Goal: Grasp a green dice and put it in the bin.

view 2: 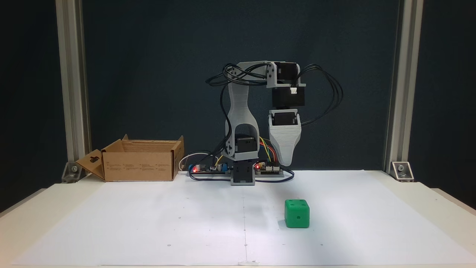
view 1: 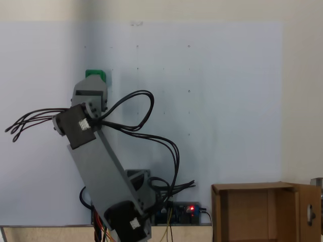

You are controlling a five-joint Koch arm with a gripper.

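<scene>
Gripper [view 2: 284,162] is hanging nose-down above the white sheet [view 2: 148,223], jaws impossible to read. Green dice [view 2: 297,213] is sitting on the sheet just before it, well apart from the bin [view 2: 139,165].

Dice out front, box back left.
We see the dice [view 2: 297,213] on the table [view 2: 148,230], before the arm [view 2: 241,123]; the box [view 2: 139,160] stands far left.

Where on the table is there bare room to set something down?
Bare: the white sheet in front of the cardboard box, left of the green dice. Also right of the dice. Crowded: the back edge, around the arm base, boards and cables.
</scene>
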